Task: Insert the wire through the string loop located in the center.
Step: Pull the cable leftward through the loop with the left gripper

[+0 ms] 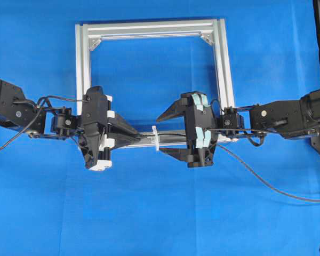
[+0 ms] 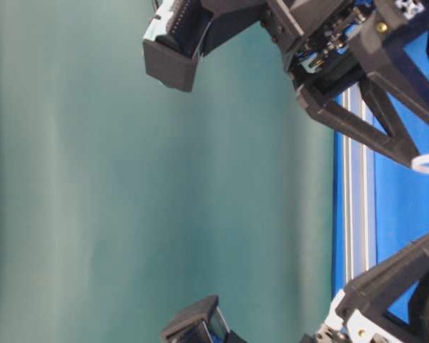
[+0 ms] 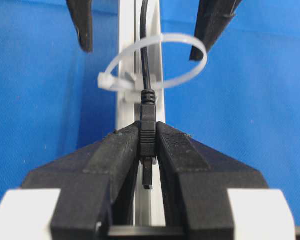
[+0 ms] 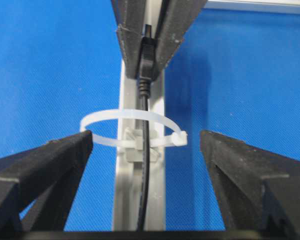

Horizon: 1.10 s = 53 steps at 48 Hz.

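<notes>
Where the blue counter is covered in cloth, a silver aluminium frame is laid flat, and a plain greenish backdrop is seen behind it in the table-level view. The wire is run lengthwise along the frame's near rail, its long axis in line with that rail, and it is passed through the string loop, a white cable tie fixed upright at the rail's middle. Its plug is pointed toward the left arm, on the left side of the loop. The plug is clamped between the closed fingers of the left hand. The right hand is spread wide, its fingers set on either side of the loop, with nothing held and the wire untouched between them. Beyond the right hand, the wire is trailed off across the counter.
</notes>
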{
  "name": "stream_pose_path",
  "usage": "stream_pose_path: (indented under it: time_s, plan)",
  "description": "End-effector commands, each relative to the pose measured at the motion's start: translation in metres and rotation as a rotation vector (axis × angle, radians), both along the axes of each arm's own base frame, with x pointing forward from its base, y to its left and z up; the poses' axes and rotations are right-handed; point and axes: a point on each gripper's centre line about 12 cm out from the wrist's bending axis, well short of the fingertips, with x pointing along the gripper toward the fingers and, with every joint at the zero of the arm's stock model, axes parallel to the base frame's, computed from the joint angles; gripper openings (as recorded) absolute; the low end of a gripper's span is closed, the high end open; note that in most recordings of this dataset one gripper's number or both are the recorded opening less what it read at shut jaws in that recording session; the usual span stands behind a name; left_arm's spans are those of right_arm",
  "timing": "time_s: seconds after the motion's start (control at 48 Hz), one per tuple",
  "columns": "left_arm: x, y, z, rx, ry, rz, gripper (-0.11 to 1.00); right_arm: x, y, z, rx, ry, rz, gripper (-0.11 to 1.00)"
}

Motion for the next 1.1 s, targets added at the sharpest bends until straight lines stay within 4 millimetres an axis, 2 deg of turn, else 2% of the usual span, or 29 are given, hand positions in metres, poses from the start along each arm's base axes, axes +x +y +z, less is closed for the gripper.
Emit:
stream_pose_path:
  time_s: [0.0,0.271,0.625,0.771,0.916,1.083]
  plan:
    - [-0.003,0.001,0.011,-0.002,-0.029,0.000,0.08,0.003,0.001,0.009,0.004,-0.030,0.001,0.97]
    - [-0.046,0.004,0.019,-0.003,-0.023,-0.002,0.08,0.002,0.001,0.010,0.003,-0.032,0.002,0.97]
    - [-0.121,0.011,0.013,-0.006,0.019,-0.005,0.08,0.002,0.001,0.011,0.005,-0.032,0.001,0.97]
    - [-0.144,0.008,0.016,-0.008,0.004,-0.029,0.08,0.002,0.001,0.011,0.004,-0.029,0.002,0.97]
    - [-0.157,0.005,0.015,-0.008,0.030,-0.051,0.08,0.002,0.001,0.011,0.004,-0.024,0.001,0.97]
    - [-0.156,0.005,0.018,-0.008,0.045,-0.055,0.08,0.002,0.001,0.011,0.003,-0.020,0.003,0.97]
